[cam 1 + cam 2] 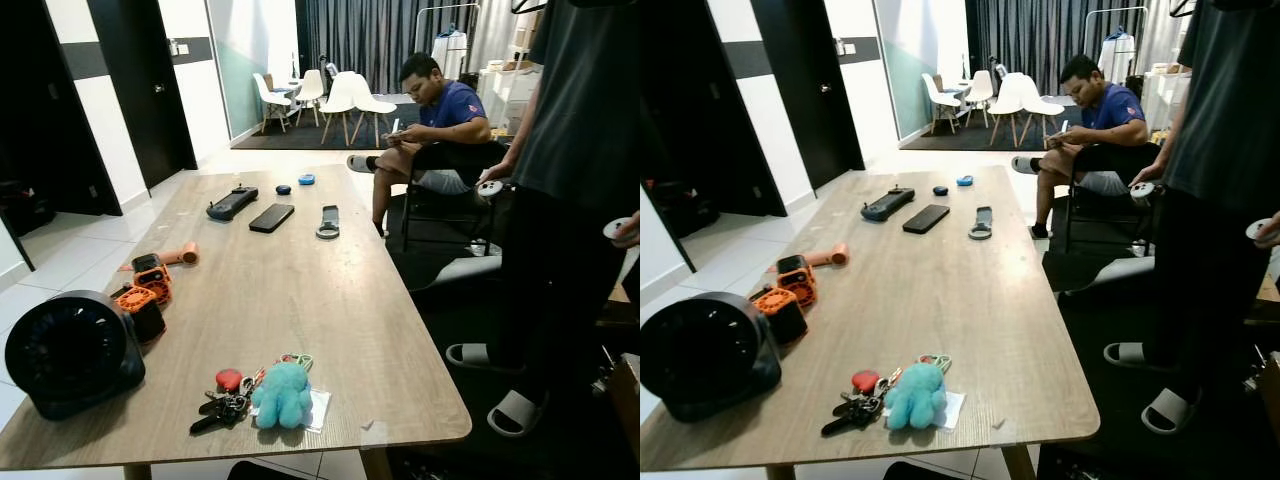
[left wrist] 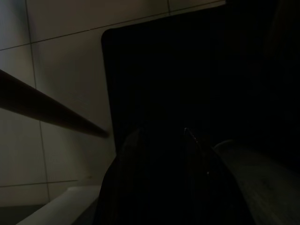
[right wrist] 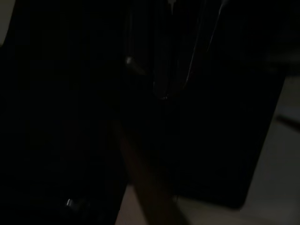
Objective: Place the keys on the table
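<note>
Wooden table [image 1: 330, 300] bears keys [image 1: 225, 405] beside teal plush [image 1: 282, 393].

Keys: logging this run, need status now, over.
Keys lie on the table near its front edge, beside a teal plush. Left arm is still, right arm is moving, wrist views dark. Nothing blocking.

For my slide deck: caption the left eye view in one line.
Keys with a teal plush keychain lie near the wooden table's front edge, beside a black fan.
</note>
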